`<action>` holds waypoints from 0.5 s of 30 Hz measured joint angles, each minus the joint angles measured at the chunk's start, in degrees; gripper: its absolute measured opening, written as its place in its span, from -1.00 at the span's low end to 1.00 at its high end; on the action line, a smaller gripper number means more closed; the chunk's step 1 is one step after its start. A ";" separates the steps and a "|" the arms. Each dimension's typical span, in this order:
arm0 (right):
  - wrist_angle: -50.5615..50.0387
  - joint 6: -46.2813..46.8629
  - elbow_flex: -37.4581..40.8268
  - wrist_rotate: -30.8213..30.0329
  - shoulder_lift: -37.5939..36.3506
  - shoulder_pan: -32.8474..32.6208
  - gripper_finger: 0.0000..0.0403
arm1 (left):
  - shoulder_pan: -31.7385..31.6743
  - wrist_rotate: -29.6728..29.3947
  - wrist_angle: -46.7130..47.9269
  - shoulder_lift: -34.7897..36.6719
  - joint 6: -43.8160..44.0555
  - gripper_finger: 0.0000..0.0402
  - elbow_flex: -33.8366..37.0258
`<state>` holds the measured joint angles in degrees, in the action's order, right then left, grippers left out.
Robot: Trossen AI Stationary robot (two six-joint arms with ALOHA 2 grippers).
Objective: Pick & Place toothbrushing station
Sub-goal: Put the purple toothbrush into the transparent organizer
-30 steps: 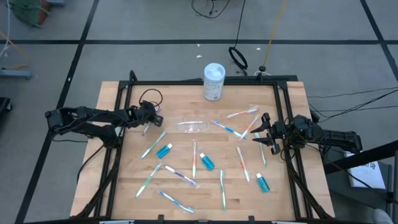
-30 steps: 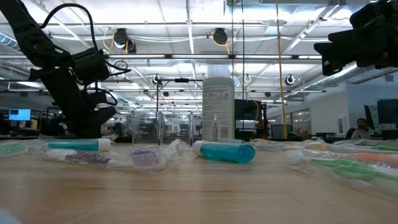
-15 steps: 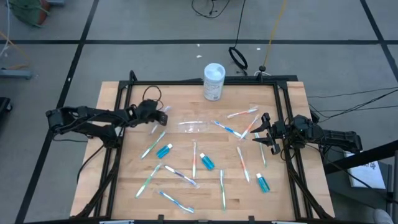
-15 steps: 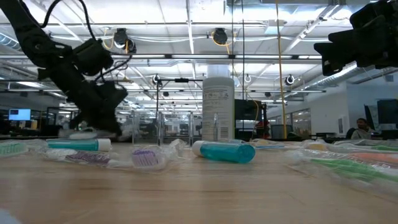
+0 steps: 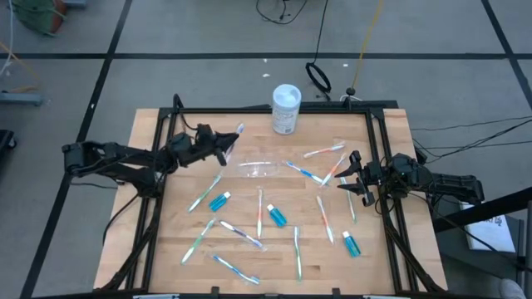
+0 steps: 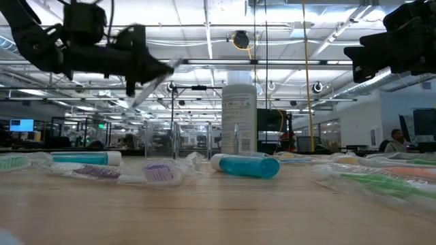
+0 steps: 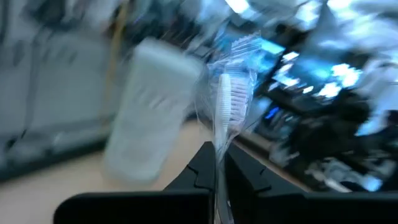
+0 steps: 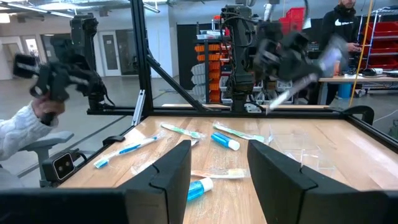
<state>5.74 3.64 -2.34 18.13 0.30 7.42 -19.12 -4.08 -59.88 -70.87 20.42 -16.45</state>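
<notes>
My left gripper (image 5: 223, 146) hangs above the board's far left part, shut on a toothbrush in a clear wrapper (image 5: 237, 131), (image 7: 227, 102). To its right the clear cup (image 5: 258, 168) lies on the board. Several more toothbrushes, one of them (image 5: 204, 193), lie flat across the board. So do three blue toothpaste tubes (image 5: 219, 201), (image 5: 276, 216), (image 5: 352, 244). My right gripper (image 5: 351, 176), (image 8: 219, 162) waits open at the board's right edge with nothing between its fingers. My left gripper pinches the wrapped toothbrush's handle (image 7: 217, 158) between its two fingers, below the bristle head. The fingers lie level and come from the table's left. The brush is lifted clear and tilted, its head (image 5: 240, 128) up and pointing toward the white container.
A tall white container (image 5: 286, 108) stands at the board's far edge. Black frame rails (image 5: 158, 191), (image 5: 384, 208) run along the board's left and right sides. In the right wrist view a person's sleeve and hand (image 8: 25, 124) show beyond the table.
My left gripper has risen from the board and gone toward the far right, tipping from pointing down to level. It has carried a toothbrush up with it. The brush, which lay flat on the board, is now lifted clear with its head up.
</notes>
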 joint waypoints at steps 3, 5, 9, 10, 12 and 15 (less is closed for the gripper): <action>0.01 -0.02 0.00 0.01 -0.02 0.00 -0.25 | 3.15 -0.89 -6.07 0.00 -5.19 -0.97 -0.02; 0.02 -0.01 0.01 -0.01 0.00 0.00 -0.25 | 5.12 -4.10 -7.76 -0.37 -6.75 -0.96 -0.14; 0.02 -0.02 -0.01 0.01 -0.02 0.00 -0.25 | 7.87 -9.80 -7.06 -2.47 -12.00 -0.94 -1.71; 0.02 -0.02 -0.01 0.01 -0.01 0.00 -0.25 | 8.27 -9.86 -7.45 -3.26 -12.54 -0.96 -2.71; 0.04 -0.02 0.00 0.00 -0.02 0.00 -0.25 | 8.87 -9.98 -7.63 -5.23 -13.31 -0.97 -4.60; 0.04 -0.75 -0.01 -0.01 -0.02 0.00 -0.25 | 9.34 -10.00 -7.49 -9.39 -14.98 -0.94 -8.27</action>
<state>5.78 2.89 -2.35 18.11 0.27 7.42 -9.78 -14.08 -67.37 -80.26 5.44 -24.71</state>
